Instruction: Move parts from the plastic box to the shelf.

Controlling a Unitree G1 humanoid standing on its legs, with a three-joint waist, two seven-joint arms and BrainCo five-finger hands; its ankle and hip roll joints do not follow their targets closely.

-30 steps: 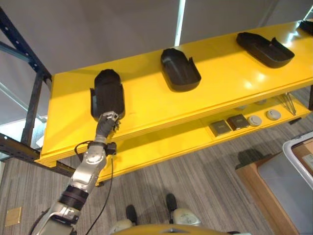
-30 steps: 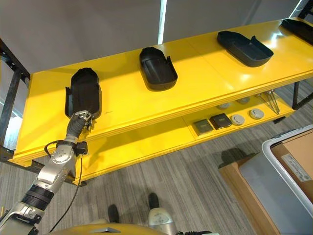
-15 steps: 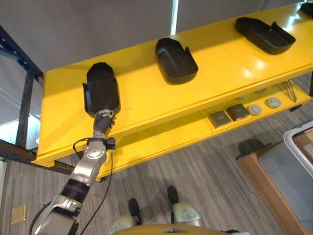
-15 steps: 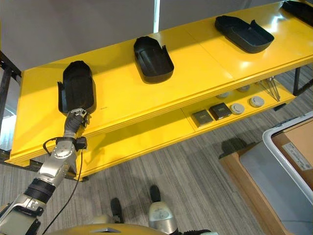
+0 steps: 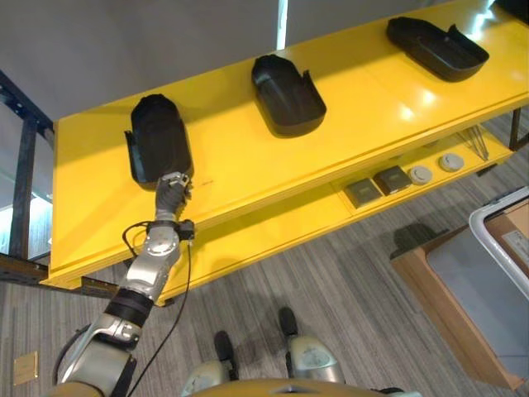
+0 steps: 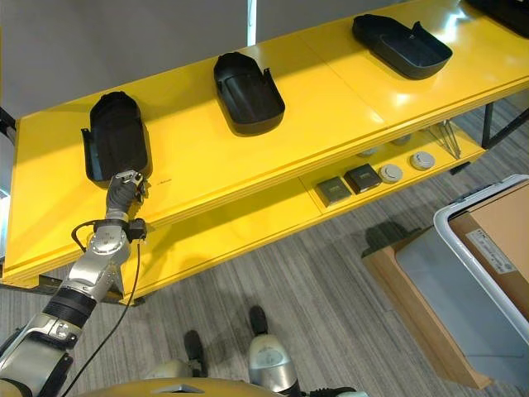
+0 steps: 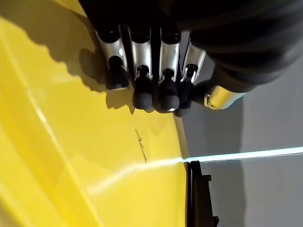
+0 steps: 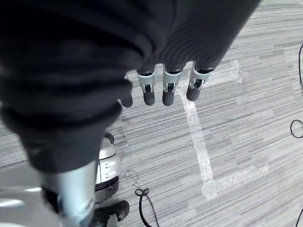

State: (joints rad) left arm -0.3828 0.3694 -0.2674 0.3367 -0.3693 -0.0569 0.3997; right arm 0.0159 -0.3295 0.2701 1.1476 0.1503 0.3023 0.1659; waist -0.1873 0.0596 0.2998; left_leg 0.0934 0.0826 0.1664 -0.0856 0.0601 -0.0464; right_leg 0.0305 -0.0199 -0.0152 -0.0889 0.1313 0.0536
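Four black scoop-shaped parts lie in a row on the yellow shelf (image 5: 248,157): one on the left (image 5: 157,149), one in the middle (image 5: 287,95), one on the right (image 5: 434,48) and one cut off at the far right. My left hand (image 5: 171,185) rests on the shelf top at the near end of the left part. In the left wrist view its fingers (image 7: 142,71) hang relaxed over bare yellow surface and hold nothing. My right hand (image 8: 165,85) hangs over the grey floor with loose, empty fingers. The plastic box (image 6: 488,248) stands at the right edge.
A lower yellow shelf carries small dark squares (image 5: 388,178) and round discs (image 5: 450,161). The plastic box sits on a wooden stand (image 5: 446,314). A dark blue rack post (image 5: 25,157) rises at the shelf's left end. Grey striped carpet lies between me and the shelf.
The whole picture has shifted up and left, so the camera moved. My left hand stays at the near end of the left part and seems drawn slightly back from it.
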